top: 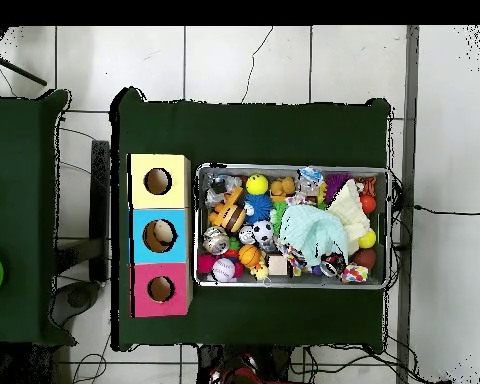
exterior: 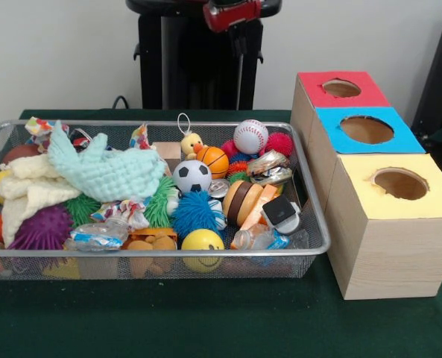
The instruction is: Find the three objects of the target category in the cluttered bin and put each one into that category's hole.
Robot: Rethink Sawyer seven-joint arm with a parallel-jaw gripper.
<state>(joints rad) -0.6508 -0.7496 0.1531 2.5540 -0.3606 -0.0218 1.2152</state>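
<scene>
Green-clothed table (exterior: 206, 328), wire-mesh bin (exterior: 314, 246) beside red (exterior: 310, 93), blue (exterior: 325, 142), yellow boxes (exterior: 392, 246)

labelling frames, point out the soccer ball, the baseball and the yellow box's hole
soccer ball (exterior: 191, 176), front view, middle of its face
baseball (exterior: 250, 136), front view, centre between seams
yellow box's hole (exterior: 400, 183), front view, dark inside

No legible text, brand, number or sign appears in either view. The blue-and-white labels on the clear plastic bottles (exterior: 261, 239) (exterior: 95, 236) at the near edge of the wire mesh basket (exterior: 319, 246) show colour patches only, with no readable characters. The red-topped box (exterior: 341, 89), blue-topped box (exterior: 366, 130) and yellow-topped box (exterior: 399, 194) bear no markings. The baseball (exterior: 250, 136) shows stitching only.
</scene>
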